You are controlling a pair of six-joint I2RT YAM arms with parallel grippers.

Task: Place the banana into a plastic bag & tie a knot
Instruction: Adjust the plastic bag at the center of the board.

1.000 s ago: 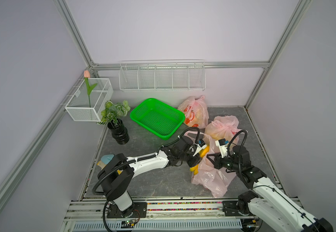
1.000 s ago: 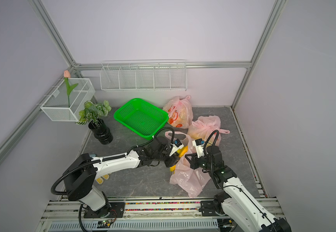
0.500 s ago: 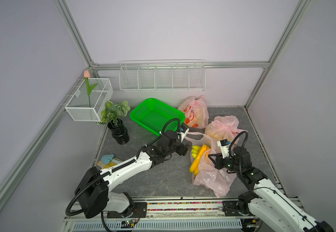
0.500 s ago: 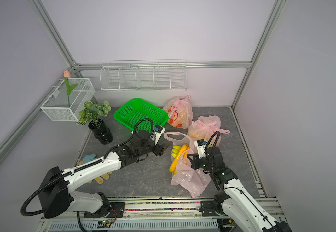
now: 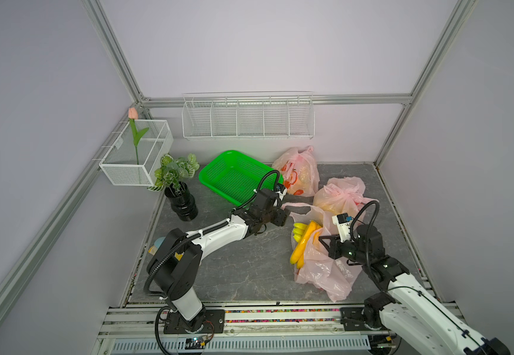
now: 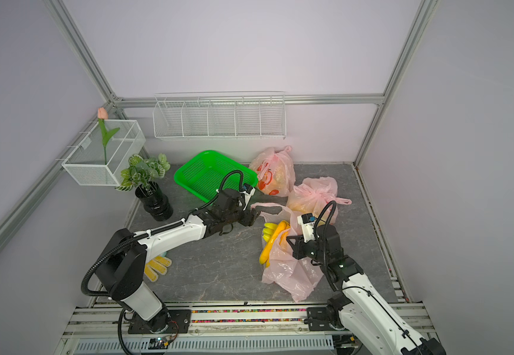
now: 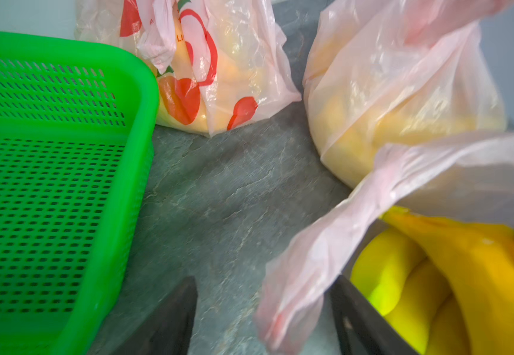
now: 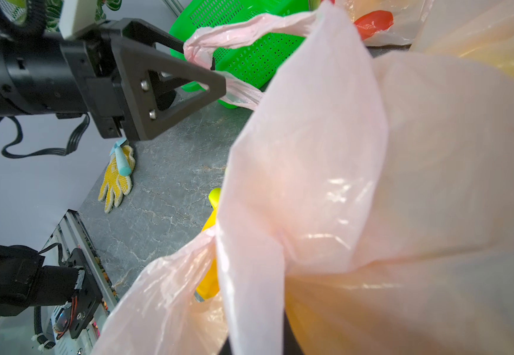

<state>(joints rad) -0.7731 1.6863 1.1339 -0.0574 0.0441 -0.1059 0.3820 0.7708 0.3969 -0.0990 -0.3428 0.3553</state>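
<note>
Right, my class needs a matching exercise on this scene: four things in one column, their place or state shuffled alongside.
1 bananas
2 green basket
3 yellow glove
4 tulip

A standing in the wire basket
B flat on the table
C empty
D partly inside the pink bag

Pairs: 1-D, 2-C, 3-B, 4-A

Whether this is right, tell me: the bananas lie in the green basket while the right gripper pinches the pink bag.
Wrong on one count: the bananas lie in the open pink bag, not in the green basket, as both top views show. The right gripper does pinch that bag.
</note>
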